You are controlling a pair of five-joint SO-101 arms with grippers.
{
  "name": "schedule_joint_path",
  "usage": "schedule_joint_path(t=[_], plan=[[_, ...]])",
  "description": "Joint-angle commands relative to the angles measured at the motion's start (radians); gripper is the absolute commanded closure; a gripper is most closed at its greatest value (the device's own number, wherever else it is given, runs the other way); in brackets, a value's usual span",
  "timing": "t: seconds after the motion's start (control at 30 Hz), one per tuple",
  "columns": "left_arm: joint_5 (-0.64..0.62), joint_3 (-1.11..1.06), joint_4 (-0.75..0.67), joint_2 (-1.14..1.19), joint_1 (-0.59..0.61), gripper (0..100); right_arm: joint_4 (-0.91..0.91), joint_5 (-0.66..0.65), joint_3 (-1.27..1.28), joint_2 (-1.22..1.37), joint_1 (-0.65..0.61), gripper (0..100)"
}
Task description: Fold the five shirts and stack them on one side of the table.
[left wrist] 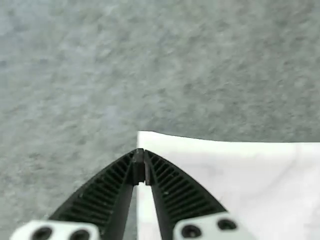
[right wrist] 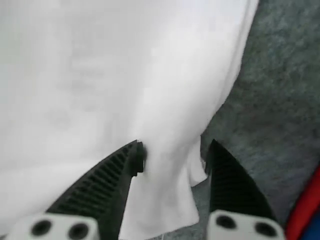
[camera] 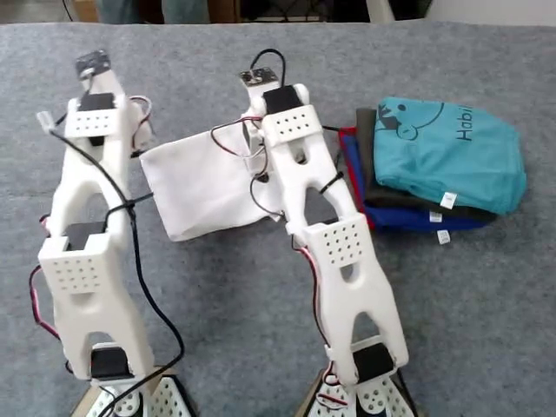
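While left pincer [left wrist: 140, 167] is closed at white shirt's [left wrist: 235, 185] edge, right pincer [right wrist: 173, 151] gapes.

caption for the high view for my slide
Two arms over a folded white shirt on a grey table, beside a stack of shirts topped by a teal shirt

Grey felt-covered table [camera: 221, 300], folded white shirt [camera: 195, 187] at centre, stack [camera: 452, 156] of 4 folded shirts at right

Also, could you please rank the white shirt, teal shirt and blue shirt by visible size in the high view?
Largest: teal shirt and white shirt, look alike; an arm covers part of the white.
Smallest: blue shirt, a thin strip.
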State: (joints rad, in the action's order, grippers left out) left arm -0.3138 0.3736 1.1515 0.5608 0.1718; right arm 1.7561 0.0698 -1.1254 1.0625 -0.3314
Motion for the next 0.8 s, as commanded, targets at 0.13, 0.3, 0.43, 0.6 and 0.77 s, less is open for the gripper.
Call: schedule_joint_path(t=[0.13, 0.3, 0.43, 0.6, 0.77], plan=[[-0.011, -0.016, -0.101, 0.029, -0.054, 97, 0.009, -0.003, 0.125, -0.240, 0.049, 78.0], [-0.012, -0.015, -0.034, 0.049, -0.062, 97, 0.008, -0.005, 0.194, -0.331, 0.051, 78.1], [-0.051, 0.031, 0.029, 0.021, -0.056, 97, 0.008, -0.005, 0.196, -0.344, 0.074, 78.3], [-0.052, 0.084, 0.094, -0.078, -0.111, 97, 0.009, -0.008, 0.197, -0.377, 0.107, 78.3], [-0.048, -0.081, 0.066, -0.086, -0.203, 97, 0.009, -0.038, 0.262, -0.521, 0.161, 78.3]])
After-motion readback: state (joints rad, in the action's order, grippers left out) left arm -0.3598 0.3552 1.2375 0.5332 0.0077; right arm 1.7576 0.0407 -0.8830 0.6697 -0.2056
